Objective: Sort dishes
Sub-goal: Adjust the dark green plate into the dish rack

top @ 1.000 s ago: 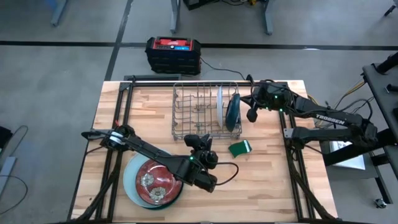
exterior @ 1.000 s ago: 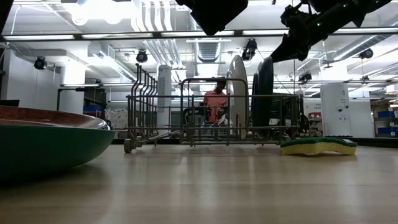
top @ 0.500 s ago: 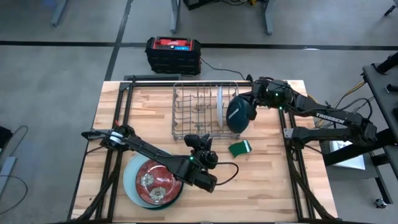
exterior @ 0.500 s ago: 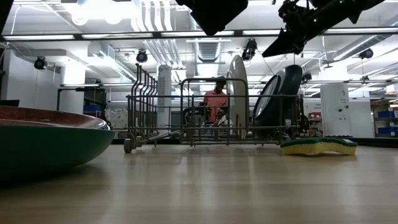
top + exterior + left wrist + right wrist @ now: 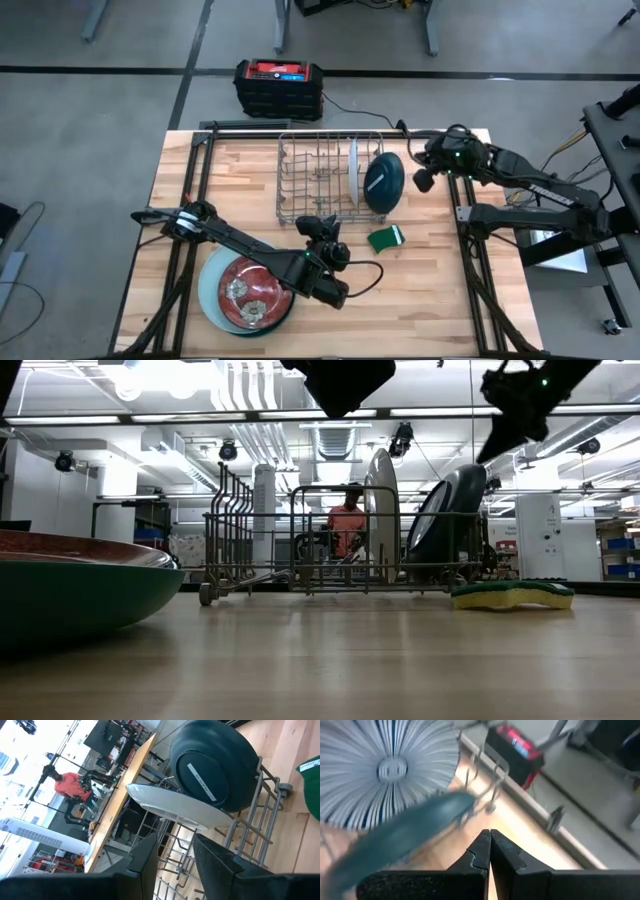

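Note:
A grey wire rack (image 5: 325, 178) stands at the table's far middle. A thin white plate (image 5: 353, 165) stands upright in it. A dark teal plate (image 5: 383, 182) has its lower rim in the rack and leans on the rack's right end wires (image 5: 258, 785). Near the front left, a dark red-brown plate (image 5: 250, 292) lies on a stack on the large pale blue-white plate (image 5: 212, 290). My right gripper (image 5: 425, 181) is shut, right of the teal plate and clear of it. My left gripper (image 5: 172, 865) is open and empty, just in front of the rack.
A small green white-edged sponge (image 5: 386, 238) lies on the table in front of the rack's right end. A red and black box (image 5: 279, 87) sits on the floor beyond the far edge. A person (image 5: 347, 520) shows in the room behind the table.
The teal plate has tipped from upright to leaning toward the table's right against the rack's end, its lower rim staying in the rack. My right gripper has drawn away from it, toward the table's right edge.

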`<act>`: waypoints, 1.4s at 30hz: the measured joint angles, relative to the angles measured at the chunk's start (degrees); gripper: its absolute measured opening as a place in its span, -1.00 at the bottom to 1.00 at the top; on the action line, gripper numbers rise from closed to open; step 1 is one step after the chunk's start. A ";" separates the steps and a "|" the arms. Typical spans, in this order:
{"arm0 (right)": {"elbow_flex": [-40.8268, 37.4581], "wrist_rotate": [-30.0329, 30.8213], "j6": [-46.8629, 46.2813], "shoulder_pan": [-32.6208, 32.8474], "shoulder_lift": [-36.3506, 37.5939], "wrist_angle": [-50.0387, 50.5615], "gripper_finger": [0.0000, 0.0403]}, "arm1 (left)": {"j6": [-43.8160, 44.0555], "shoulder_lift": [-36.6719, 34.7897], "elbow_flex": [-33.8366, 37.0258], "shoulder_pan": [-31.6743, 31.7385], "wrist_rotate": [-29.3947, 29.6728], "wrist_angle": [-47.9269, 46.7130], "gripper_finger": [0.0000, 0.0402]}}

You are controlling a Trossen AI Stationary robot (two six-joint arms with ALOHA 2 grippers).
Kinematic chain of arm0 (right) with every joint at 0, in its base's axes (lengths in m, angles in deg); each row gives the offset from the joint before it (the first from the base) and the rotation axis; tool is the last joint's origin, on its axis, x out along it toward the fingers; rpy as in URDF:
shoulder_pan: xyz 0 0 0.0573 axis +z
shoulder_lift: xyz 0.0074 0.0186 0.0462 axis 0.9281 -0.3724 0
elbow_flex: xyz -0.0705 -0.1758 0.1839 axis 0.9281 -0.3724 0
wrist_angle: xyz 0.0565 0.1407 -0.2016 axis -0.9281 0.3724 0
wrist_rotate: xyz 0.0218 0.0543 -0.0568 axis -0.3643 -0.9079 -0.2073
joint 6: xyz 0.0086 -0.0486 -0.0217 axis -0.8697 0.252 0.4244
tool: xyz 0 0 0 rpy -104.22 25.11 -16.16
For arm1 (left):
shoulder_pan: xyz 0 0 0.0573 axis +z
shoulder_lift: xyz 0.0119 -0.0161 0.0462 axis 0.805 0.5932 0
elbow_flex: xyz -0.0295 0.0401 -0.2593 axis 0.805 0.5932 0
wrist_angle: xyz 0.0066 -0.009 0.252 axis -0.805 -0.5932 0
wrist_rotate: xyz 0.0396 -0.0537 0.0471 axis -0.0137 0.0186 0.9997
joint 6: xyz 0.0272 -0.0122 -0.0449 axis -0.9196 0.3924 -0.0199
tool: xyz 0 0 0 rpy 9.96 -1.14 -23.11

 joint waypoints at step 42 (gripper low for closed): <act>2.60 -4.82 36.26 3.43 -4.37 0.71 -0.71 | 0.66 0.00 0.00 0.80 -0.04 -0.35 -0.42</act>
